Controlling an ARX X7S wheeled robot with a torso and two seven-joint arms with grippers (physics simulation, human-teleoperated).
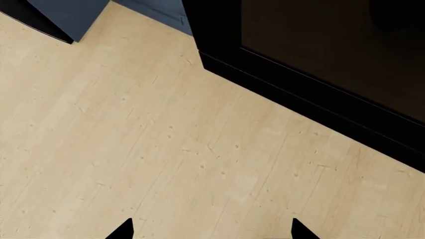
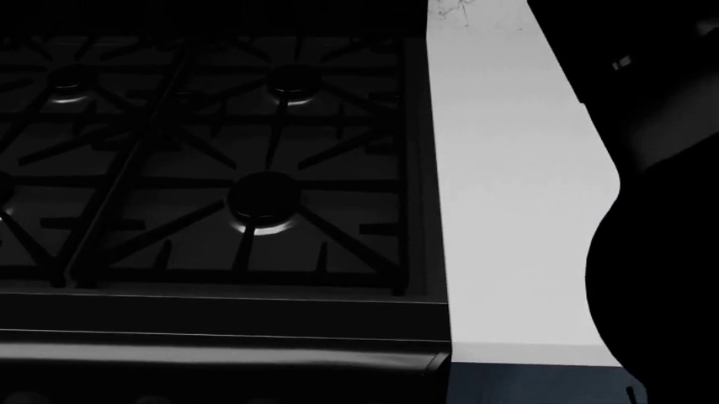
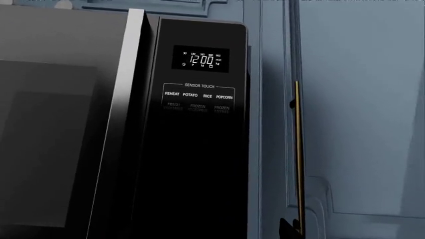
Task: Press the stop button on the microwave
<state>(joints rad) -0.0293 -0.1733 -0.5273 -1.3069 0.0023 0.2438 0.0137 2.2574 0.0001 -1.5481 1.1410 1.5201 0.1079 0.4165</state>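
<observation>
Microwave control panel faces the right wrist camera beside a blue cabinet door, stop button unreadable in its dark lower part, right gripper's spread impossible to tell, left gripper tips apart over floor; a blind press risks the wrong pad.

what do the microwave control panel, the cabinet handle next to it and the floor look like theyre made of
Microwave control panel: glossy black glass or plastic, judging by its smooth sheen and lit display.
Cabinet handle: a thin brass-coloured metal bar, from its golden glint.
Floor: pale matte wood planks or laminate, showing faint grain lines and specks.
</observation>
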